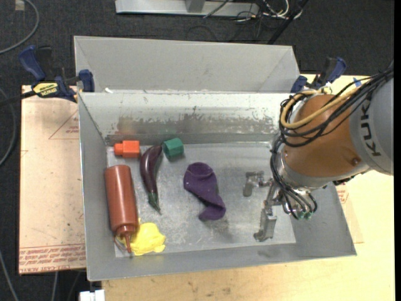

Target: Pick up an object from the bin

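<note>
Your gripper (259,204), lower right of centre, stands spread and empty. Nearest is the purple cloth (202,185), mid-frame: likely light, limp, not fragile; pinch its bunched lower fold, I'd judge.

Beneath your gripper (259,205) the bin's (232,162) metal is dull and scuffed. Left of it, the purple cloth (203,190) looks soft and matt; farther left, the aubergine (151,168) and red-brown bottle (120,196) shine like smooth plastic.

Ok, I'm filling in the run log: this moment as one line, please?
pincer: open, empty | low over bare bin floor, view's right side | nearest: purple lump | nothing picked yet
</note>
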`<state>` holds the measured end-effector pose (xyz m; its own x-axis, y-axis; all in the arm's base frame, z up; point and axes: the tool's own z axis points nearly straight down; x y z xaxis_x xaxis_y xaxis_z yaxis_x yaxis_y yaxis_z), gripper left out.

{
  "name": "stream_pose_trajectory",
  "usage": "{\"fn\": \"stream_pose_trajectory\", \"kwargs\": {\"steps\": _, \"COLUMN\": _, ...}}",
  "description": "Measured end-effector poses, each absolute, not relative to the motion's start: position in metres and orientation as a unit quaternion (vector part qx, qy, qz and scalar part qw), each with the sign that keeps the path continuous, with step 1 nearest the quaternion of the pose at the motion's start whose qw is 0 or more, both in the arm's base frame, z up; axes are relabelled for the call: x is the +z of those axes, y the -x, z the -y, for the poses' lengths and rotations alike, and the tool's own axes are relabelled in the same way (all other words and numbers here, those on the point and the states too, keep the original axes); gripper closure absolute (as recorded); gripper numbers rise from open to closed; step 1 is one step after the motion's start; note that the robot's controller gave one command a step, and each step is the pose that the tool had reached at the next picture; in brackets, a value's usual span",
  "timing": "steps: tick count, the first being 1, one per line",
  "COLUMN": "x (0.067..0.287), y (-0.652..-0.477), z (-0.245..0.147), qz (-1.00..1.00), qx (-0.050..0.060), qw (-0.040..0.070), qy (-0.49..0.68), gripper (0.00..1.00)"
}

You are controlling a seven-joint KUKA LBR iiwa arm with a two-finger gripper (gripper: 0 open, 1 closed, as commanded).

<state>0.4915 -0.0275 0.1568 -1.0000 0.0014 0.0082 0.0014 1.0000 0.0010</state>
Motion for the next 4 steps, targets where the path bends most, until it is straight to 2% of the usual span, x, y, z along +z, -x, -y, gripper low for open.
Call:
{"fn": "stream_pose_trajectory", "kwargs": {"steps": 1, "x": 0.161, "y": -0.493, "z": 0.028, "qz": 1.000, "qx": 0.000, "qw": 0.000, "qy": 0.000, "gripper": 0.00}}
{"fn": "stream_pose_trajectory", "kwargs": {"steps": 2, "x": 0.146, "y": -0.531, "z": 0.004, "qz": 1.000, "qx": 0.000, "qw": 0.000, "qy": 0.029, "gripper": 0.00}}
{"fn": "stream_pose_trajectory", "kwargs": {"steps": 3, "x": 0.105, "y": -0.531, "z": -0.019, "qz": 0.993, "qx": -0.001, "qw": -0.002, "qy": 0.120, "gripper": 0.00}}
{"fn": "stream_pose_trajectory", "kwargs": {"steps": 4, "x": 0.084, "y": -0.519, "z": -0.036, "qz": 0.984, "qx": 0.000, "qw": 0.002, "qy": 0.178, "gripper": 0.00}}
